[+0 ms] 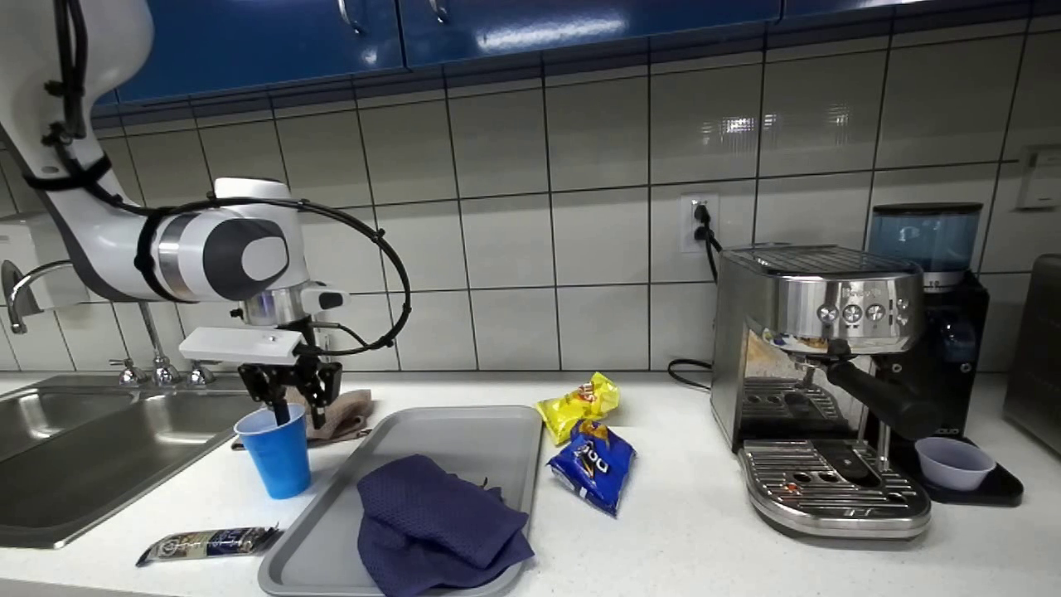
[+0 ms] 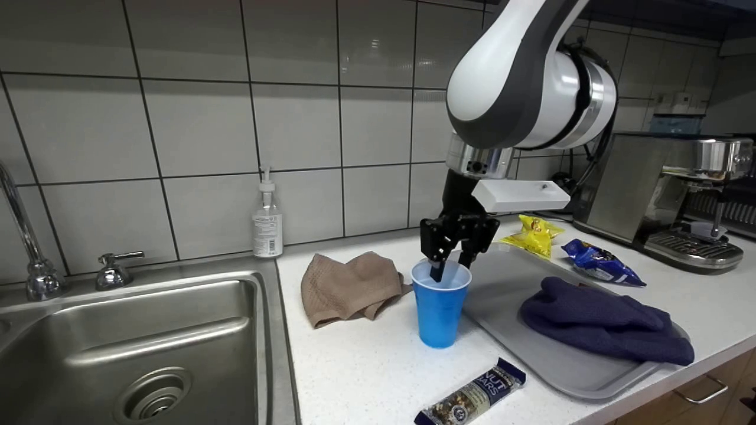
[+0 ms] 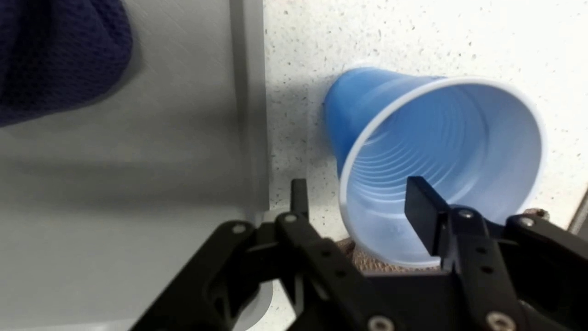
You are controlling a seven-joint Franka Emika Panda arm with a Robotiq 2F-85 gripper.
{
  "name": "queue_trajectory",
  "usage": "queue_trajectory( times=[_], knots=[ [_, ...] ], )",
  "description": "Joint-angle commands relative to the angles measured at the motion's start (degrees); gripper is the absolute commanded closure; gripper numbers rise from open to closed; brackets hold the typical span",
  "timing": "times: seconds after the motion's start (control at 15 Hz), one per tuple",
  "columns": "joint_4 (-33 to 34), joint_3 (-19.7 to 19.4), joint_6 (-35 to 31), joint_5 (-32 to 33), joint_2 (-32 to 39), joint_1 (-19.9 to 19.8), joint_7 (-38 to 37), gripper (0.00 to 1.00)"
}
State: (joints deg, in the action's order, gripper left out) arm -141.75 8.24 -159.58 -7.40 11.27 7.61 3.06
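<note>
A blue plastic cup [image 2: 440, 313] with a white inside stands upright on the counter, mouth up; in the wrist view the cup [image 3: 363, 105] fills the right half. My gripper [image 3: 357, 184] points down at its rim, fingers apart. One finger [image 3: 425, 216] reaches into the mouth, while the opposite one stays outside, on the side of the grey tray. The rim runs between them, with a visible gap from the outer finger. In both exterior views the gripper [image 1: 300, 414] [image 2: 450, 268] hangs over the cup [image 1: 282, 456].
The grey tray [image 1: 464, 423] with a navy cloth [image 1: 439, 522] lies beside the cup. A brown cloth [image 2: 348, 289] lies behind it, a nut bar [image 2: 475, 392] in front. Yellow [image 1: 580, 402] and blue [image 1: 595, 464] snack bags, a coffee machine [image 1: 816, 332] and a sink [image 2: 177, 330] stand around.
</note>
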Motion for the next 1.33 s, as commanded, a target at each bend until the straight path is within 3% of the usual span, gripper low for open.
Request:
queue_trajectory(
  times=[0.0, 0.27, 0.93, 1.27],
  knots=[
    [0.5, -0.1, -0.7, 2.0, 0.1, 0.4, -2.4, 0.73],
    [0.6, 0.2, -0.7, 2.0, 0.1, 0.4, -2.2, 1.0],
    [1.7, 1.6, -1.1, -2.3, -1.8, -1.1, -0.3, 0.99],
    [3.8, 0.1, -1.6, -3.0, -1.7, -2.0, -1.8, 0.99]
  ],
)
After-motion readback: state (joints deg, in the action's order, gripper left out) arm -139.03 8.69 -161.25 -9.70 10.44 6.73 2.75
